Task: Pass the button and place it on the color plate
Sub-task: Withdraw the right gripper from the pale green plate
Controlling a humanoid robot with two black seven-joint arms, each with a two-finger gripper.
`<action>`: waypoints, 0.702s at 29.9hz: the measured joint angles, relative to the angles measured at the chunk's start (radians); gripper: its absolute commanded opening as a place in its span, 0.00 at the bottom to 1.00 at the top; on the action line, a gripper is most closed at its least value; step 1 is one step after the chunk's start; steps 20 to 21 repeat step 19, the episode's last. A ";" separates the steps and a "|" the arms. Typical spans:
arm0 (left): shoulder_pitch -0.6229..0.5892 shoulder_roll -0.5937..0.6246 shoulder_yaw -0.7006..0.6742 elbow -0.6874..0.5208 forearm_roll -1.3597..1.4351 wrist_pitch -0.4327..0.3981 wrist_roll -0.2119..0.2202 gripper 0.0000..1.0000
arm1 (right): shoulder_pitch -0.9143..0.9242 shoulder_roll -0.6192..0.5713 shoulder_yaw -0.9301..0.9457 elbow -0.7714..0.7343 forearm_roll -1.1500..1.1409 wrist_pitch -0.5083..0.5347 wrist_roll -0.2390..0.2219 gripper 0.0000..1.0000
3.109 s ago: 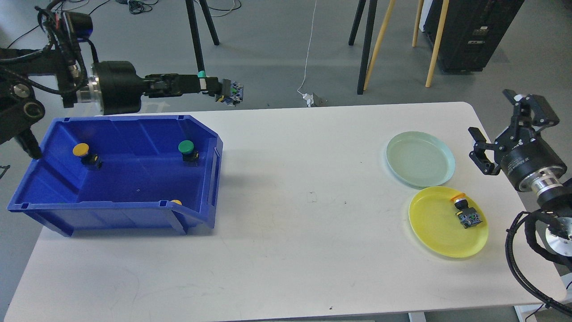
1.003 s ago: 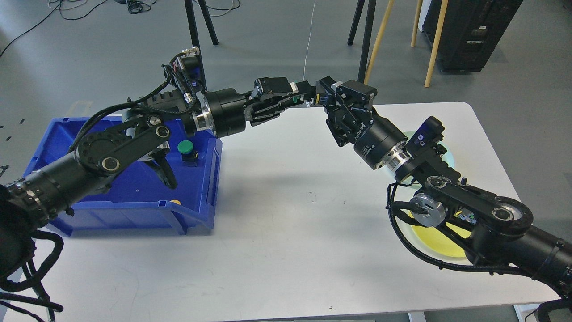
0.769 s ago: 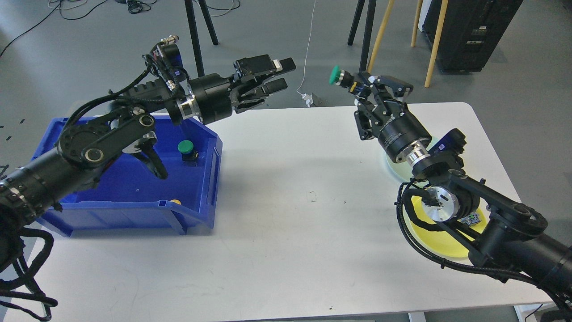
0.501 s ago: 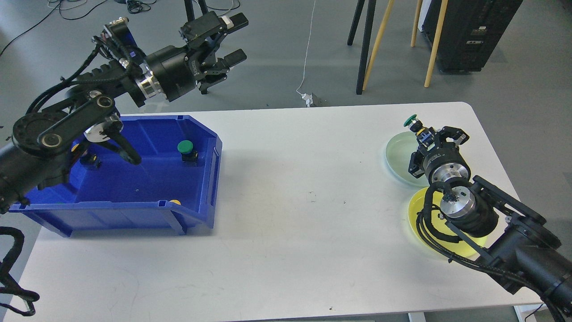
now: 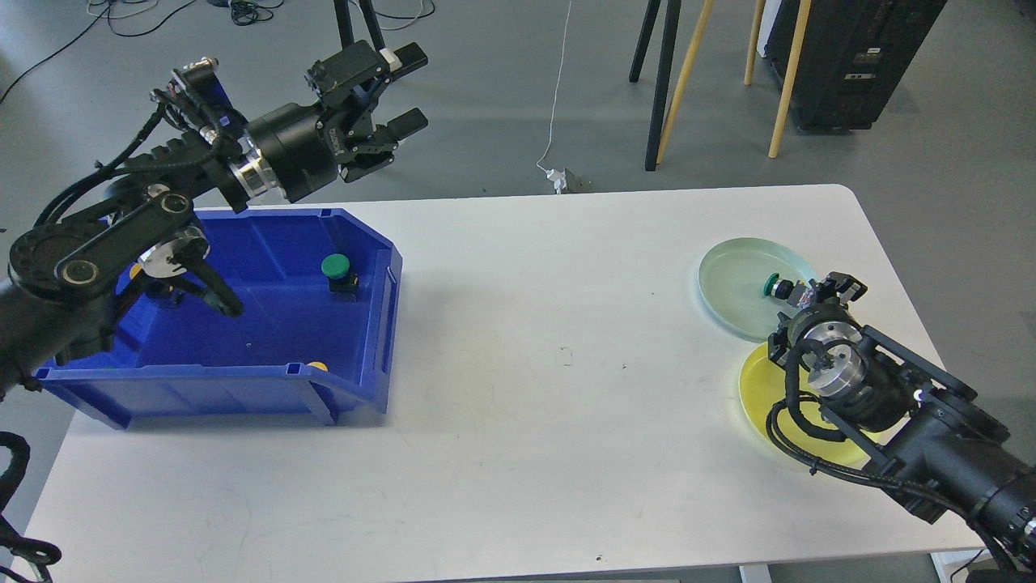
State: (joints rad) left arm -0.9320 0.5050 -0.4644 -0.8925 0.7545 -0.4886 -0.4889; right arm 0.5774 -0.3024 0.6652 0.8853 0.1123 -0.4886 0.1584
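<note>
Green-capped, the button [image 5: 779, 286] lies over the pale green plate [image 5: 740, 283] at the right of the frame, its cap pointing left and its body toward the right pincer [image 5: 809, 296]. That pincer is seen end-on and dark at the plate's lower right edge; it appears to be at the button's body, but whether its fingers pinch it or are parted I cannot tell. Below it, the right arm covers much of the yellow plate [image 5: 761, 389], which sits just beside the green one near the lower right.

Up in the upper left of the frame, the left pincer [image 5: 405, 89] hangs above the floor beyond the counter's far edge, its two fingers spread wide with nothing between them.

On the white counter [image 5: 534, 364], the blue bin [image 5: 356, 380] sits at the left. Inside it stands another green button [image 5: 338, 271] near the right wall, and a yellow cap [image 5: 320, 366] peeks over the front rim.
</note>
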 measured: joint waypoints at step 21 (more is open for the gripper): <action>0.051 0.007 -0.017 0.119 -0.504 0.000 0.000 1.00 | 0.282 -0.221 -0.026 0.237 -0.184 0.793 0.102 0.99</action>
